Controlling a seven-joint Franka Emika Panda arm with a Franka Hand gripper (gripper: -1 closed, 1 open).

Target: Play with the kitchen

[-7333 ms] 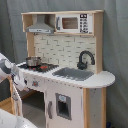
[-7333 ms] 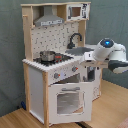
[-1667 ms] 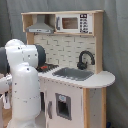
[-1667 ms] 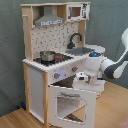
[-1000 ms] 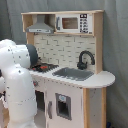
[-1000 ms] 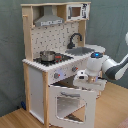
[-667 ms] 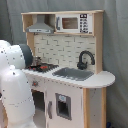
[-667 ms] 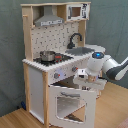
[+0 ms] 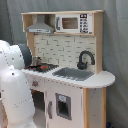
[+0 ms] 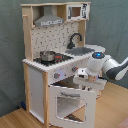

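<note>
No readable writing | grey curtain backdrop, wooden floor [image 10: 15, 119] | kitchen [image 10: 55, 60] centre in second exterior view — pot [image 10: 48, 55] on hob, oven door [image 10: 70, 104] swung partly open at 6 o'clock | gripper [image 10: 83, 79] at 3 o'clock by the door's top edge — finger spread and any hold: cannot tell

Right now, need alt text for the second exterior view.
A white robot arm's gripper sits at the top edge of the partly open, windowed oven door of a white and light-wood toy kitchen. A small metal pot stands on the black hob, with a black faucet behind.
</note>
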